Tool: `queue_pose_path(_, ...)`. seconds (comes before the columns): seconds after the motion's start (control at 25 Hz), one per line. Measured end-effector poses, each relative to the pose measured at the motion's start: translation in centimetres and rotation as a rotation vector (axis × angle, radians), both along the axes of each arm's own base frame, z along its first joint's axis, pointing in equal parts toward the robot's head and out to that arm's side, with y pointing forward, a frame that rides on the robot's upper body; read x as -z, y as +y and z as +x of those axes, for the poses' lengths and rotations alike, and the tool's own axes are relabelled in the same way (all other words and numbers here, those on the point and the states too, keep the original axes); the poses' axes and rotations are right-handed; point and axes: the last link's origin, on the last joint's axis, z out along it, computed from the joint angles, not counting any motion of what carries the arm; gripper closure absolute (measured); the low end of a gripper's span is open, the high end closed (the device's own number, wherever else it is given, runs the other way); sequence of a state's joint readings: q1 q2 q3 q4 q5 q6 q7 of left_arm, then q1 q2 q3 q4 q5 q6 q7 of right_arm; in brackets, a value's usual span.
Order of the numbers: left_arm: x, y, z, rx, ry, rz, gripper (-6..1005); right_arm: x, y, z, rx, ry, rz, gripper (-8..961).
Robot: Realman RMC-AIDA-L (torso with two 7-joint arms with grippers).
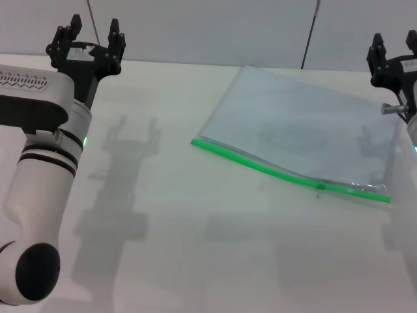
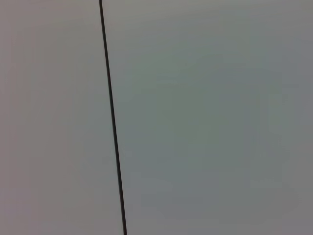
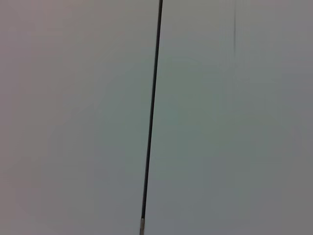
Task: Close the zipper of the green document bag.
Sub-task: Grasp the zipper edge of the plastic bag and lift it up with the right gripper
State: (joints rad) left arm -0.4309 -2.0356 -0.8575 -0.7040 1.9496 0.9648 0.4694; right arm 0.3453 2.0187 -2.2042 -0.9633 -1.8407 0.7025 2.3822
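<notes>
The green document bag (image 1: 300, 127) lies flat on the white table, right of centre, a translucent pale blue-grey pouch. Its zipper (image 1: 260, 165) is the bright green strip along the near long edge, with a small slider (image 1: 319, 186) towards the right end. My left gripper (image 1: 94, 36) is raised at the far left, fingers pointing level at the wall, open and empty, well away from the bag. My right gripper (image 1: 394, 45) is raised at the far right edge, beyond the bag's right corner, open and empty. Both wrist views show only a plain wall.
The white table (image 1: 163, 215) spreads out in front and to the left of the bag. A pale wall with thin dark seams (image 2: 111, 117) (image 3: 151, 117) stands behind the table.
</notes>
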Motion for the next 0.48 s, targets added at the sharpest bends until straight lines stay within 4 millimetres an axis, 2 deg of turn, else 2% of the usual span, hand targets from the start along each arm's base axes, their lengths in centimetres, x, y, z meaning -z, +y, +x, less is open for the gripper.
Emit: queue_pose_path(0.48, 0.00, 0.11, 0.18, 0.005, 0.000, 0.000, 364, 0.07, 0.16, 0.07, 0.016, 0.015, -0.003, 409)
